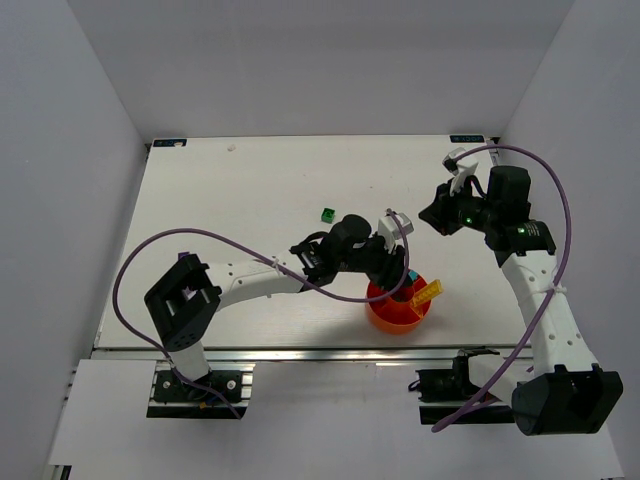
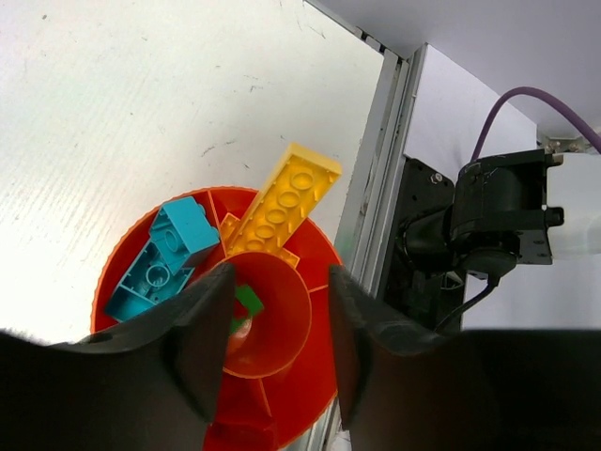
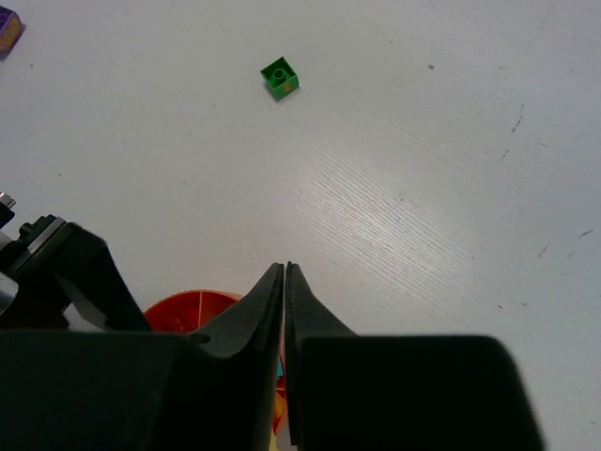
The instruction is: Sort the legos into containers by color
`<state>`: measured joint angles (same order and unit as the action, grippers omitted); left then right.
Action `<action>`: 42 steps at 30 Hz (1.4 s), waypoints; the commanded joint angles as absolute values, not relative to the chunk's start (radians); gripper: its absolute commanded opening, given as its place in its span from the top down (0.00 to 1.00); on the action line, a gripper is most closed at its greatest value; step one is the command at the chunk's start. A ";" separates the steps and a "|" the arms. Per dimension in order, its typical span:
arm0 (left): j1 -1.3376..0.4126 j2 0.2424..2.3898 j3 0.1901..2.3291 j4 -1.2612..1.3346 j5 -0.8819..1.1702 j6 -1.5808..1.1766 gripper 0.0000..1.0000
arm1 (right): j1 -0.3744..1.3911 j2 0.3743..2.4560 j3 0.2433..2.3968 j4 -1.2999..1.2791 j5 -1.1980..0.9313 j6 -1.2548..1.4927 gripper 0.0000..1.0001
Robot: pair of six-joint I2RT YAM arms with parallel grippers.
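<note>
The round orange-red tray (image 1: 385,318) sits near the table's front edge. My left gripper (image 2: 277,310) hangs open right over its central cup (image 2: 282,324), nothing between the fingers. A green lego (image 2: 248,301) lies in that cup, partly hidden by the left finger (image 2: 202,329). A long yellow lego (image 2: 282,202) leans out over the rim, and a cyan lego (image 2: 164,258) fills a wedge beside it. Another green lego (image 1: 326,213) lies loose on the table. My right gripper (image 3: 285,272) is shut and empty, raised behind the tray.
A purple lego (image 3: 7,26) lies at the far left edge of the right wrist view. The left arm (image 1: 260,280) stretches across the table front. The metal table rail (image 2: 376,169) runs just beside the tray.
</note>
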<state>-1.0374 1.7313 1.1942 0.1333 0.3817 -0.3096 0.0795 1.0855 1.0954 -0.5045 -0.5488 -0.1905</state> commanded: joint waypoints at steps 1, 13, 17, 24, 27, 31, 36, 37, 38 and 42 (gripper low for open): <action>-1.043 1.675 1.233 0.123 0.361 -0.296 0.54 | 0.078 1.088 1.112 -0.499 -0.583 -0.207 0.88; -0.901 1.133 1.069 -0.523 -0.429 -0.446 0.57 | 0.274 1.639 1.515 -0.738 -0.534 -0.486 0.23; -0.870 0.956 1.000 -0.762 -0.658 -0.520 0.13 | 0.376 1.814 1.688 -0.762 -0.405 -0.450 0.11; -0.870 0.714 0.882 -0.879 -0.857 -0.617 0.07 | 0.511 2.112 2.015 -0.808 -0.181 -0.404 0.11; -0.870 0.629 0.801 -0.842 -0.873 -0.618 0.07 | 0.541 2.248 2.109 -0.821 -0.134 -0.400 0.11; -0.879 0.571 0.768 -0.831 -0.890 -0.623 0.07 | 0.564 2.298 2.112 -0.781 -0.120 -0.417 0.11; -0.879 0.546 0.756 -0.824 -0.897 -0.623 0.07 | 0.580 2.362 2.155 -0.765 -0.133 -0.429 0.13; -0.879 0.548 0.756 -0.824 -0.897 -0.624 0.07 | 0.584 2.365 2.155 -0.762 -0.136 -0.434 0.14; -0.879 0.549 0.756 -0.825 -0.900 -0.626 0.07 | 0.586 2.371 2.152 -0.756 -0.141 -0.440 0.15; -0.879 0.551 0.753 -0.821 -0.896 -0.624 0.07 | 0.595 2.407 2.154 -0.713 -0.124 -0.446 0.19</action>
<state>-0.8745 0.5488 0.7616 -0.8318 -0.8772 -0.6178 0.5861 2.3913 2.1059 -0.7677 -0.1356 -0.4313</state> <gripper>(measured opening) 0.922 0.818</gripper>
